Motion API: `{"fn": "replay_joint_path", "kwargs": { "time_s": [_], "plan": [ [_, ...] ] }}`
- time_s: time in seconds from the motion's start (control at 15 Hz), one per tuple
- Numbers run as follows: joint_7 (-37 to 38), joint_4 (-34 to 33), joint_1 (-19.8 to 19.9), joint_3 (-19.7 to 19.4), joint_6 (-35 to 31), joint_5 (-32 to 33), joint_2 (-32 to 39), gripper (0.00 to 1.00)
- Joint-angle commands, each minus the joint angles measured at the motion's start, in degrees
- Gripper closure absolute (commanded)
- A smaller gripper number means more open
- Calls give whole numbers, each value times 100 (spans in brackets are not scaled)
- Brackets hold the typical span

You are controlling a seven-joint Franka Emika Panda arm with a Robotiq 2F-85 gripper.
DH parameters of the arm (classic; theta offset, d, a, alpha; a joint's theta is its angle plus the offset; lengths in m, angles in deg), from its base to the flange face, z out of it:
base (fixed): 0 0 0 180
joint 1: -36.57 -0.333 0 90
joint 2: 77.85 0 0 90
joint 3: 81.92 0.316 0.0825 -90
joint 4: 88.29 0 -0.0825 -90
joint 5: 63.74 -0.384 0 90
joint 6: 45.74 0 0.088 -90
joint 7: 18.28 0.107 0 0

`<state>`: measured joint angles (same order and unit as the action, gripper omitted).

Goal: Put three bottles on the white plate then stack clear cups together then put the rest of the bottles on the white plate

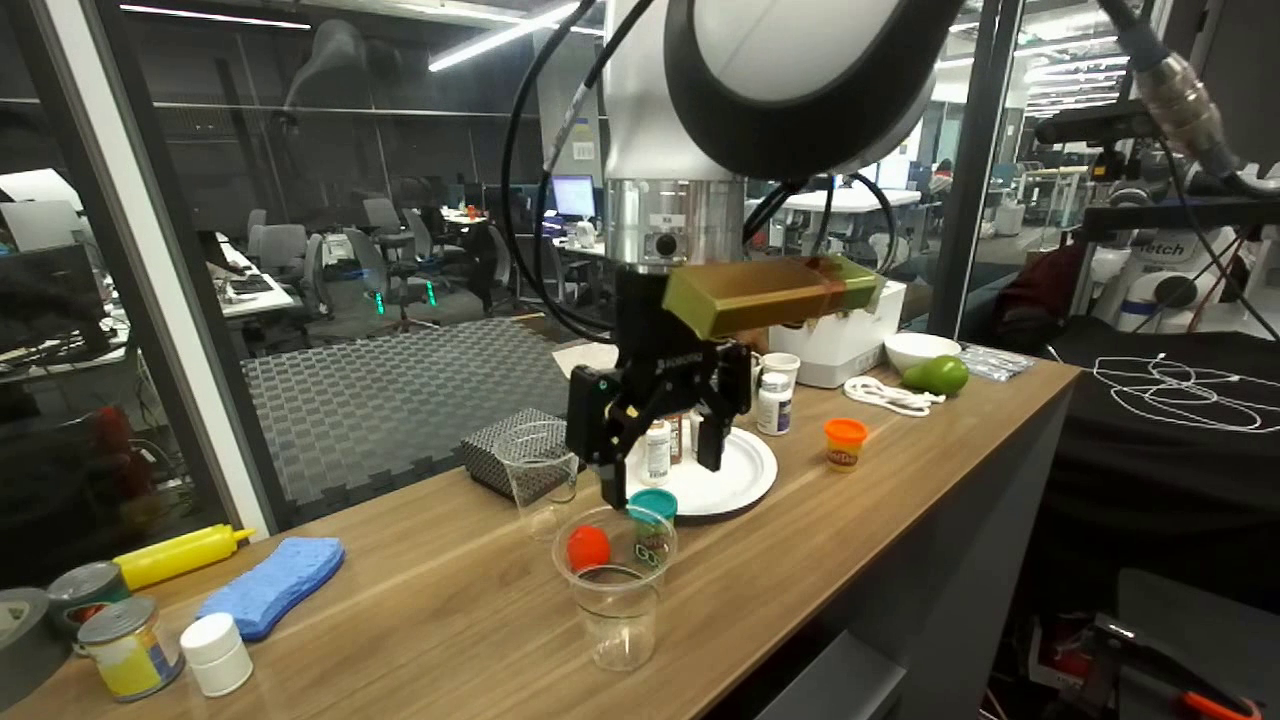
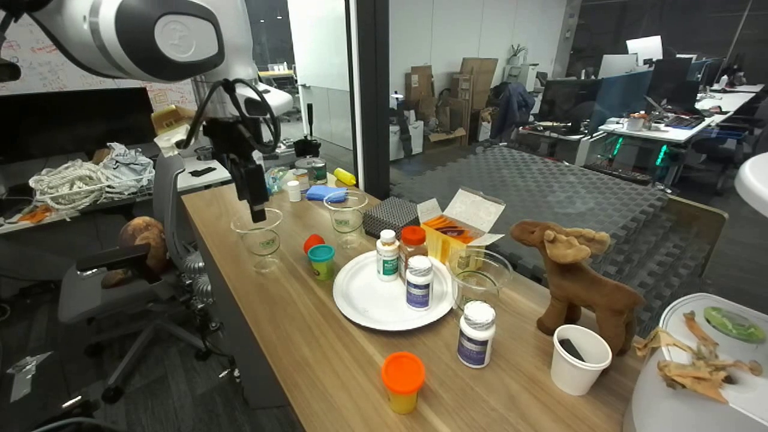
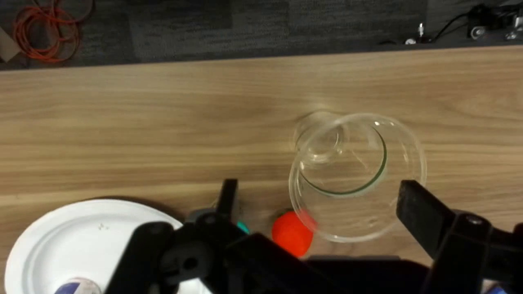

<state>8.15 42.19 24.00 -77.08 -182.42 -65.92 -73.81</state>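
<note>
My gripper [image 1: 662, 472] is open and empty above the table. In the wrist view, its spread fingers [image 3: 318, 183] span the rim of a clear cup [image 3: 355, 179], nearer the camera side. That cup [image 2: 258, 243] stands upright near the table edge. Other clear cups stand separately: one [image 2: 346, 219] by the black box, one [image 2: 480, 279] behind the plate. The white plate [image 2: 372, 306] holds a green-label bottle [image 2: 388, 258], a red-capped brown bottle [image 2: 413, 245] and a purple-label bottle [image 2: 419, 285]. Another purple-label bottle [image 2: 476, 339] and a small white bottle [image 1: 216, 655] stand off the plate.
A red ball [image 3: 292, 234] and a teal-lidded tub [image 2: 321, 262] sit between cups and plate. An orange-lidded tub [image 2: 403, 384] stands in front. A black mesh box [image 2: 390, 217], an opened tea box [image 2: 456, 231], a plush moose [image 2: 576, 282] and a paper cup [image 2: 579, 363] line the back.
</note>
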Motion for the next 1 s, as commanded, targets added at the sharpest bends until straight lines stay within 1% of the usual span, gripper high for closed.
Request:
{"fn": "replay_joint_path", "kwargs": {
  "time_s": [0.0, 0.2, 0.47, 0.67, 0.87, 0.93],
  "plan": [
    [-212, 411, 197, 63, -240, -170, -123, 0],
    [-353, 502, 306, 47, -394, -225, -23, 0],
    [-798, 548, 422, 84, -832, -572, 69, 0],
    [-1096, 508, 426, 121, -987, -854, 145, 0],
    [-1224, 449, 413, 139, -1037, -957, 307, 0],
    [-1233, 439, 411, 144, -1041, -958, 348, 13]
  ]
}}
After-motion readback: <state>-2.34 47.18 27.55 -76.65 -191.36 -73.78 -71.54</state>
